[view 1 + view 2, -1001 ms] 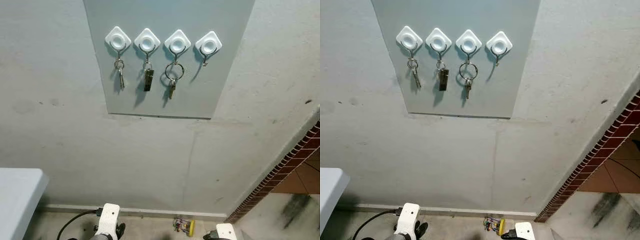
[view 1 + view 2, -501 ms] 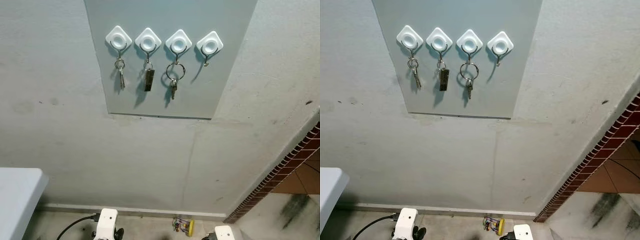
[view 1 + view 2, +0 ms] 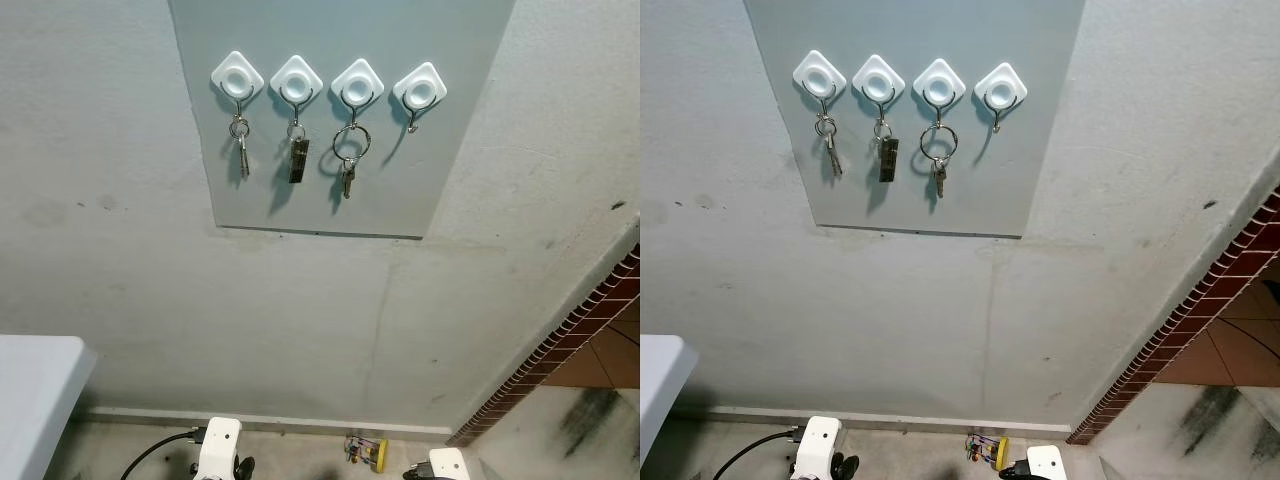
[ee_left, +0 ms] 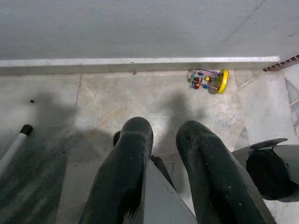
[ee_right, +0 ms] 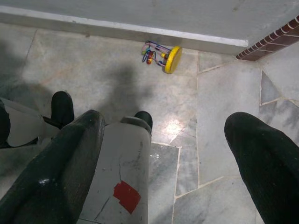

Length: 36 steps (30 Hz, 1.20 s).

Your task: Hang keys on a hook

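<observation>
1. keys (image 3: 345, 160) hang from the third of four white hooks (image 3: 356, 84), upper centre of the frame.
2. left pincer (image 4: 161, 140) slightly parted, empty, over the floor (image 4: 93, 102).
3. right pincer (image 5: 173, 140) spread wide, empty.

Head eyes face the wall; wrist cameras look down, sharing the toy (image 4: 209, 80).

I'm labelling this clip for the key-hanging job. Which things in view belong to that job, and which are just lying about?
Belongs to the job:
- four white hooks on the grey board
- three hung key sets
- the free fourth hook

Just lying about:
- bead-maze toy on the floor
- white table
- brick edging
</observation>
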Tool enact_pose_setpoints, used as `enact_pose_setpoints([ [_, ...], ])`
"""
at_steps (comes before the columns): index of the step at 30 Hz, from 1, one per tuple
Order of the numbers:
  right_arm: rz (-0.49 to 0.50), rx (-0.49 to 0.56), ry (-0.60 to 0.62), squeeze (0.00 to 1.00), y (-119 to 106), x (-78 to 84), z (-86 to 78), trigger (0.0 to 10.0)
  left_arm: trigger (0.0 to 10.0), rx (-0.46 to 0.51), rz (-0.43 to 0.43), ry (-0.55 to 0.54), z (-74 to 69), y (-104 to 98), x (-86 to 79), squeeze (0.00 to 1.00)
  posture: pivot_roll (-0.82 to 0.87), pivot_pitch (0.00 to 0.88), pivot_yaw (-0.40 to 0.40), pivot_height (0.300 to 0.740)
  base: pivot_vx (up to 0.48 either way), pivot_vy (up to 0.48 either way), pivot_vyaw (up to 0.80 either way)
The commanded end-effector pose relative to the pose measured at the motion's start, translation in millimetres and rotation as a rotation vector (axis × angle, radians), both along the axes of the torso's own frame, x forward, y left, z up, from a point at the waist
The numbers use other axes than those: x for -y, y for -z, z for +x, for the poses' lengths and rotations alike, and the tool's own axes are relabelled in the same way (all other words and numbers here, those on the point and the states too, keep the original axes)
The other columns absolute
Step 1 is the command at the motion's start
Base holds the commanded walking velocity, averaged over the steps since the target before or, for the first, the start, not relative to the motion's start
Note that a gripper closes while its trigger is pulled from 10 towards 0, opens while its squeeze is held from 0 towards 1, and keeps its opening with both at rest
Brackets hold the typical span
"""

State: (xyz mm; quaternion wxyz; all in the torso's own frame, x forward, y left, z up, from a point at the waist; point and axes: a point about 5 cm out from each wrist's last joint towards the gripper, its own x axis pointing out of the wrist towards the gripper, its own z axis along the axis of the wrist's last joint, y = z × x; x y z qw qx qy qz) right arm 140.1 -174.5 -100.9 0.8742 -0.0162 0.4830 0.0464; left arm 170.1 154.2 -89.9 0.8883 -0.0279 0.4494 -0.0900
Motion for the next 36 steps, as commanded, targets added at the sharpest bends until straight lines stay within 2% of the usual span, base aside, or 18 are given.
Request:
enact_pose_setpoints([
  [1, 0.006, -0.008, 0.005, 0.00, 0.2, -0.4, 0.1, 10.0, 10.0, 0.000, 0.002, -0.003, 0.1, -0.1, -2.3, 0.00, -0.07, 0.000, -0.019, 0.740, 0.000, 0.000, 0.00],
  [14, 0.011, -0.018, 0.014, 0.00, 1.5, -1.4, -2.9, 10.0, 10.0, 0.002, 0.004, 0.008, 1.2, -0.7, -2.8, 0.00, -0.08, 0.000, -0.010, 0.740, 0.000, 0.000, 0.00],
  [36, 0.007, -0.041, 0.015, 0.00, 3.7, 0.1, -9.5, 10.0, 10.0, 0.003, 0.002, 0.018, 1.5, -0.8, -1.2, 0.00, -0.08, 0.000, -0.010, 0.740, 0.000, 0.000, 0.74],
])
